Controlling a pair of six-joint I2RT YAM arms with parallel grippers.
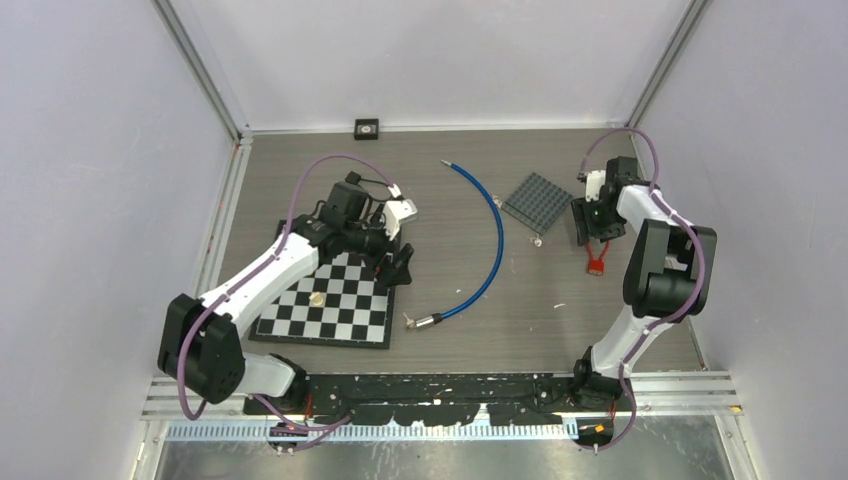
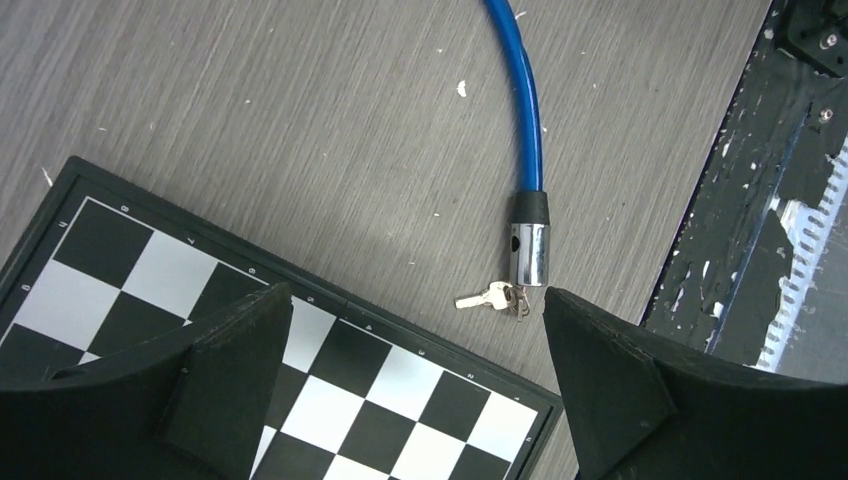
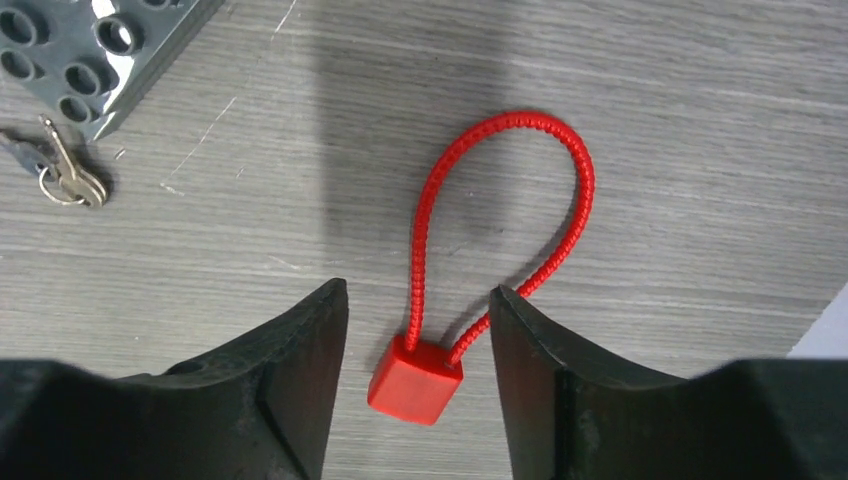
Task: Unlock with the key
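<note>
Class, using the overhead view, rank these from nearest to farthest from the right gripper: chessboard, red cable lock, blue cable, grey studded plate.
Measured from the right gripper:
1. red cable lock, right at its fingertips.
2. grey studded plate, just to its left.
3. blue cable, mid-table.
4. chessboard, far left side.

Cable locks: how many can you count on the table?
2. The blue cable lock curves across the middle of the table; the red cable lock lies beneath the closing right hand. None seems hidden.
</note>
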